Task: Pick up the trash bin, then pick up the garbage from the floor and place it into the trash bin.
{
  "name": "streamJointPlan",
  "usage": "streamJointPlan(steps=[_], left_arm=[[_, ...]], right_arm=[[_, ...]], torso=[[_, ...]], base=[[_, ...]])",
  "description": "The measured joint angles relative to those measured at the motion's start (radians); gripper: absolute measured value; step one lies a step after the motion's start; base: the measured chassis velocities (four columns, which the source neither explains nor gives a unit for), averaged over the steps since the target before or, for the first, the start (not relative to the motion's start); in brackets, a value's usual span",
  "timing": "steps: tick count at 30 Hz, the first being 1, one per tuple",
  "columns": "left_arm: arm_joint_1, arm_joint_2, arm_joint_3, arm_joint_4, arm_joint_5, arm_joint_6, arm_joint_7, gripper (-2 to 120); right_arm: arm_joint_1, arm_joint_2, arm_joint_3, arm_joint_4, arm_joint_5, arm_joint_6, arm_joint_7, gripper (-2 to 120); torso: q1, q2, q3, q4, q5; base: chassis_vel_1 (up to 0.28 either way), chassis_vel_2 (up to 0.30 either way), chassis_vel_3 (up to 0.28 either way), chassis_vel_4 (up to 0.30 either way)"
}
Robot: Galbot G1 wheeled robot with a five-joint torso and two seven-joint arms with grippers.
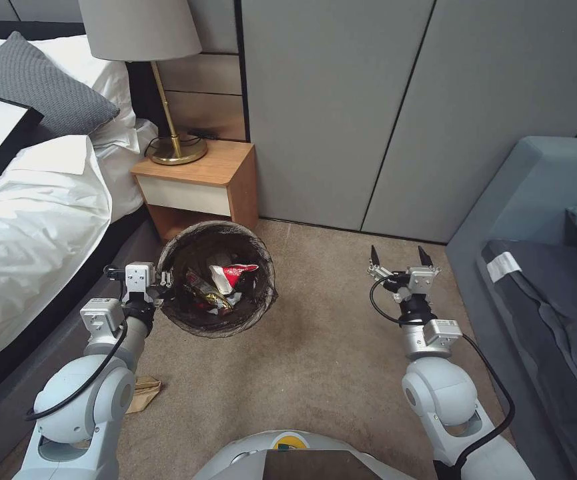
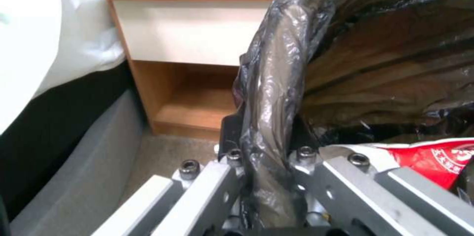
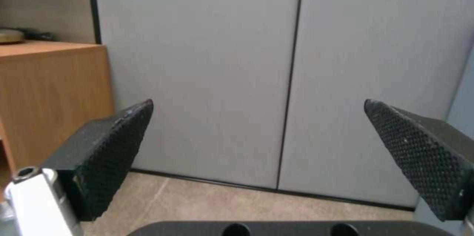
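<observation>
1. Head view: the left gripper [image 1: 162,280] is clamped on the bag-lined rim of the trash bin [image 1: 217,278], held beside the nightstand [image 1: 198,185] and bed [image 1: 35,220].
2. Inside the bin lie wrappers [image 1: 225,283], one red and white.
3. A brown paper bag [image 1: 144,392] lies on the floor [image 1: 315,360] by the left arm.
4. The right gripper [image 1: 401,257] hovers empty, fingers spread wide, facing the grey wall panels [image 1: 368,113].

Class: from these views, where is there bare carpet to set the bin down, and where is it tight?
The widest bare beige carpet lies between the bag-lined round dark trash bin, gripped at its rim by the left end effector, and the open right end effector. It is crowded near the wooden nightstand, white-sheeted bed and flattened brown paper bag.
</observation>
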Motion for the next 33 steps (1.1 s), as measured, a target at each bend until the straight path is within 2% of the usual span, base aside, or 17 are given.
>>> streamJointPlan(steps=[33], left_arm=[[0.005,0.009,0.0,-0.008,-0.017,0.003,0.001,0]], right_arm=[[0.01,-0.003,-0.004,-0.01,0.002,-0.006,-0.001,100]], torso=[[0.0,0.0,0.0,0.0,0.0]], base=[[0.035,0.034,0.035,0.033]])
